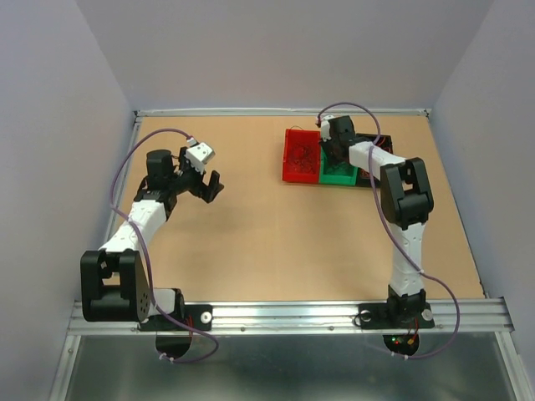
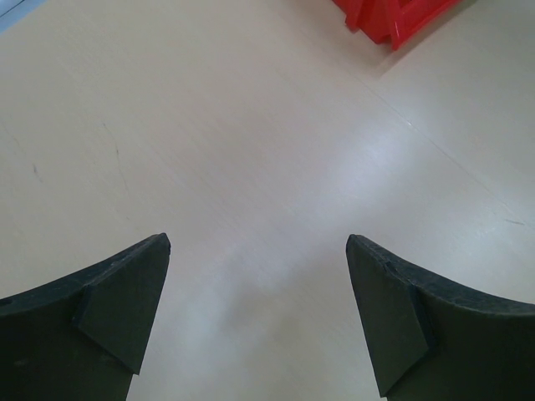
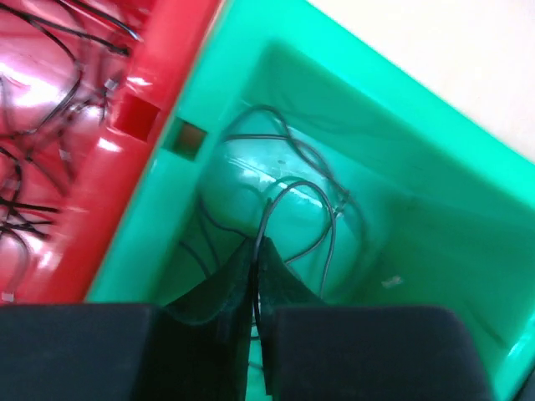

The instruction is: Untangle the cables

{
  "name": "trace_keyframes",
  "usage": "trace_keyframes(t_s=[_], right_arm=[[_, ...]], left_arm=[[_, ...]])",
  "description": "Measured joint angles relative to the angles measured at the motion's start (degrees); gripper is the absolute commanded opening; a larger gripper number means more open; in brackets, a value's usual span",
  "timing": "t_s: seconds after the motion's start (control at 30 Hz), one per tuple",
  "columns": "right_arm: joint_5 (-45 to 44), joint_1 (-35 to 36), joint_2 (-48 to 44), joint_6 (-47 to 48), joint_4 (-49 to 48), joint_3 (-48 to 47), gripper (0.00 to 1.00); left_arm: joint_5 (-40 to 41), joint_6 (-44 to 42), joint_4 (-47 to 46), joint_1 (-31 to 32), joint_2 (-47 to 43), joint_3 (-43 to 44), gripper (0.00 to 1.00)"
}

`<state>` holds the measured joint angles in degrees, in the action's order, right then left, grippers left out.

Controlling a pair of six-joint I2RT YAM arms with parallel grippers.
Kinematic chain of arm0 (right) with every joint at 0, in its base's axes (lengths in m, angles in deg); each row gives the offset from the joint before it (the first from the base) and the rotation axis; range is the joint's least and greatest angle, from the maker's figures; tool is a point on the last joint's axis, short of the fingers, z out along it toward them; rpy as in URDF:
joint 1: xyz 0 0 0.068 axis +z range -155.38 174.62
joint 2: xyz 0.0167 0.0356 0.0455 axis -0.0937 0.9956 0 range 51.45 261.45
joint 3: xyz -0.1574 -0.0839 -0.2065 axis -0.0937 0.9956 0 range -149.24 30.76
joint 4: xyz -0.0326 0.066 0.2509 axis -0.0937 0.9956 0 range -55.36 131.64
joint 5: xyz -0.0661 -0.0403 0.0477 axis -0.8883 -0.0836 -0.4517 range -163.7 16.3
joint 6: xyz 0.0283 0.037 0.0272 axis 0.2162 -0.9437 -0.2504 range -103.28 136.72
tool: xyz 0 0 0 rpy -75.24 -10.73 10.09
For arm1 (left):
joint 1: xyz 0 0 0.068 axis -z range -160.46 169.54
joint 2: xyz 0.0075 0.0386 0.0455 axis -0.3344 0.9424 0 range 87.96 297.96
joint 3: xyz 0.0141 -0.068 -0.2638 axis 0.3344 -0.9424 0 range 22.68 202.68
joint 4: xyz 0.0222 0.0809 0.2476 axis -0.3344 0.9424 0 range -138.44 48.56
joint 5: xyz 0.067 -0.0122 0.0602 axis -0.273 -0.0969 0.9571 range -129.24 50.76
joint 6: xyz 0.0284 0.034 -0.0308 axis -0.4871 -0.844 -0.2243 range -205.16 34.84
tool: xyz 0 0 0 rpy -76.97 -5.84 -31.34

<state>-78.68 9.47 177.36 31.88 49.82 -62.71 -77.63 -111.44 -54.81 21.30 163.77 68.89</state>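
The cables are thin dark wires. Several lie tangled in a red bin [image 1: 294, 142] [image 3: 142, 83], the tangle [image 3: 33, 100] showing at the left of the right wrist view. A few more curl on the floor of the green bin [image 1: 338, 175] [image 3: 418, 159] beside it. My right gripper [image 1: 332, 154] [image 3: 257, 244] hangs inside the green bin, shut on one dark cable [image 3: 328, 219] that loops up from its tips and back down. My left gripper [image 1: 206, 182] [image 2: 257, 244] hovers wide open over bare table at the left, holding nothing.
The two bins stand side by side at the table's back right, with a black bin [image 1: 386, 142] partly hidden behind the right arm. A corner of the red bin [image 2: 393, 18] shows at the top of the left wrist view. Walls close in the table [image 1: 251, 242].
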Motion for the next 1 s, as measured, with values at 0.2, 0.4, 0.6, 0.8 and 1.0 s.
trace_keyframes(t_s=[0.2,0.4,0.6,0.8,1.0], right_arm=[[1.4,-0.4,-1.1,-1.1,2.5,-0.1,0.45],[3.1,-0.6,-8.6,-1.7,6.5,-0.1,1.0],[6.7,-0.6,-27.4,-0.8,5.6,4.4,1.0],[7.6,-0.7,-44.1,-0.1,3.2,12.2,1.0],[7.5,-1.4,-62.6,1.2,0.5,32.9,1.0]], left_arm=[[0.6,0.3,-1.2,0.0,-3.3,-2.7,0.98],[2.4,1.5,-4.3,0.0,-6.7,-4.5,0.99],[6.3,3.4,-7.2,-0.2,-13.2,-8.0,0.99],[12.1,6.9,-12.1,-0.8,-23.8,-11.7,0.99],[17.8,9.4,-11.6,-0.9,-33.6,-14.6,0.99]])
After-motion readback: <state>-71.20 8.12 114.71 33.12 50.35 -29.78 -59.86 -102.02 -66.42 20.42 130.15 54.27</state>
